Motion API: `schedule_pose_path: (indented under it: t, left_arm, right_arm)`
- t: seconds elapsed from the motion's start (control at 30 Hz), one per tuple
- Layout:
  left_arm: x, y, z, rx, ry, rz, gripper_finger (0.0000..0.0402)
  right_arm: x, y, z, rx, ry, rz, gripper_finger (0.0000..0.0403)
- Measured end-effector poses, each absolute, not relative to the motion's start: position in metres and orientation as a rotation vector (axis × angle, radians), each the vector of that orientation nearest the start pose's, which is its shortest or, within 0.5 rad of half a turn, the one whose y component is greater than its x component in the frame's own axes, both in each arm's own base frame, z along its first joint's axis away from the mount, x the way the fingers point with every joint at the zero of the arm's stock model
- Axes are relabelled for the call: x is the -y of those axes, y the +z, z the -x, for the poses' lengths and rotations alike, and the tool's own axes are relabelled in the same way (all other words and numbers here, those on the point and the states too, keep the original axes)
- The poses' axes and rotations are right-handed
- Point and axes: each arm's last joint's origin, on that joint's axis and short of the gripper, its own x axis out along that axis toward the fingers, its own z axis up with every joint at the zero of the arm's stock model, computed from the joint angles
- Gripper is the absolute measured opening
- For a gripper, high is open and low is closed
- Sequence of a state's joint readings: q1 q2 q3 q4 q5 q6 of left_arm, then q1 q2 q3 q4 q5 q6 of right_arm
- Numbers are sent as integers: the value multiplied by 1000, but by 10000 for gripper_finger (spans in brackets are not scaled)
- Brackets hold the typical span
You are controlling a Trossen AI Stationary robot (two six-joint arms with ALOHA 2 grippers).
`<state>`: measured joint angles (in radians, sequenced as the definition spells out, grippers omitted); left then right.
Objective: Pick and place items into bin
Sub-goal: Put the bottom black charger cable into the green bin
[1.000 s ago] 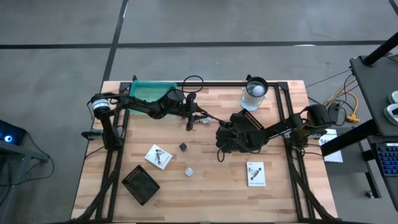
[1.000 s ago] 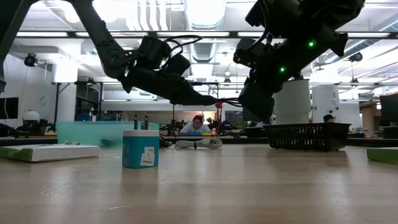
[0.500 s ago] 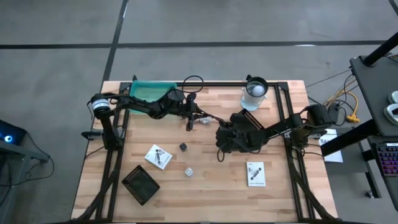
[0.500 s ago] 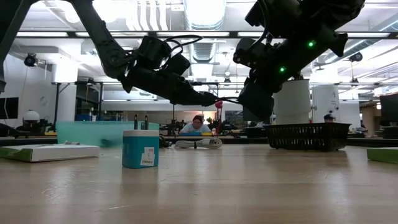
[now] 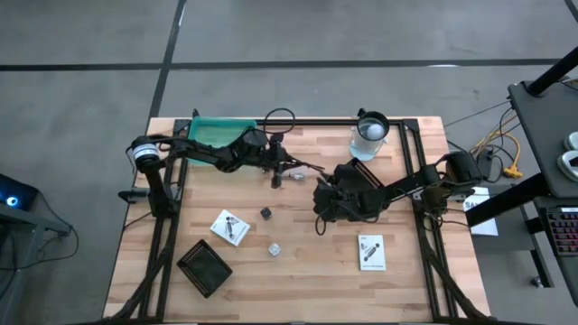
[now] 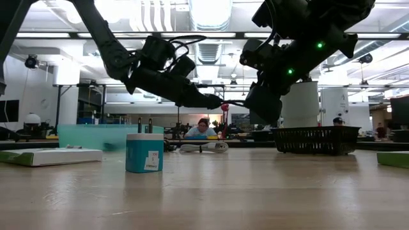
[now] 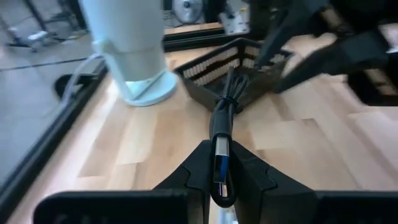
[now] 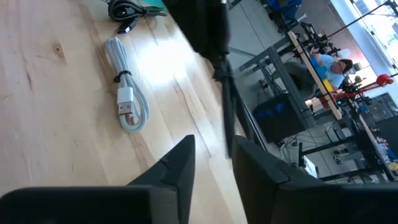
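**benchwatcher:** what's each claw got hold of at the moment?

**me:** My left gripper (image 5: 282,167) is pinched tight on the black cable (image 7: 222,118). I've got it by the flat metal USB plug with the blue insert, and the rubbery cord runs out past my fingertips in a bundled loop. It's held up off the wood, a bit far of the table's middle. My right gripper (image 5: 321,200) is just to the right of it with the fingers parted. The thin black cord lines up with that gap, but I can't tell whether it touches either finger (image 8: 177,158).

**benchwatcher:** and the other bits?

**me:** All still lying loose on the planked wooden table (image 5: 406,280):
- A glossy white cable (image 8: 127,102) in a tied-off hank lies below my left claw.
- A tiny dark cube (image 5: 266,213) and a tiny white cube (image 5: 273,248) sit nearer, around the middle.
- One flat printed packet (image 5: 230,227) lies near left, and another packet (image 5: 371,252) near right.
- A second black cord (image 5: 280,117) is looped by the white cable.

The teal bin (image 5: 221,131) is a smooth plastic rectangle in the far left corner, just behind my left arm. The clear cup (image 5: 368,134) with its white ball stands far right.
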<state>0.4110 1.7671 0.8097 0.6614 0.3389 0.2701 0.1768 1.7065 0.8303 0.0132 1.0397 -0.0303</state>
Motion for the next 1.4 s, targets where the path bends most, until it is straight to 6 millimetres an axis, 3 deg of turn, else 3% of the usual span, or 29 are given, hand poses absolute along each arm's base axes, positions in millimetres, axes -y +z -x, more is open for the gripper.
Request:
schedule_pose_path:
  t: [0.33,0.7,1.4]
  left_arm:
    - [-134,169,-324,-336,103,-155,25]
    - [-135,176,-310,-460,327,-168,26]
    - [-140,185,-296,-521,761,-170,26]
  right_arm:
    - [-30,153,-311,-743,-806,539,121]
    - [-30,152,-311,-745,-808,540,118]
    - [-30,152,-311,-747,-806,540,105]
